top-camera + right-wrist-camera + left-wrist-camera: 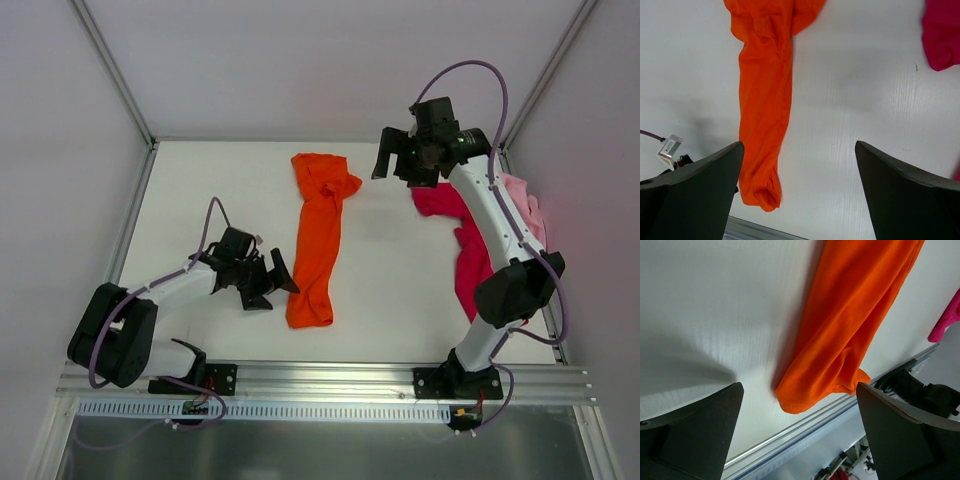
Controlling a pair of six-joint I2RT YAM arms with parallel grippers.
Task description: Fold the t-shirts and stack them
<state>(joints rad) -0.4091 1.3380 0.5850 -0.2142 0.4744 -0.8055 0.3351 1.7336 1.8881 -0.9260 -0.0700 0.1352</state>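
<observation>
Orange t-shirt in a strip on white table between pale walls; left fingers and right fingers wide apart, empty.

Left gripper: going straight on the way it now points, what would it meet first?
Probably the near end of the orange t-shirt, which lies just ahead of the open left gripper. Its height is unclear, so it could pass over.

Orange t-shirt: plain bright orange throughout. Magenta-red t-shirt: plain deep magenta-red. Pink t-shirt: plain light pink. Counter: uniform white. Left arm and right arm: white links with black joints and black wrist housings. Cables: purple. Enclosure walls: pale grey-white. Frame rails: silver.
</observation>
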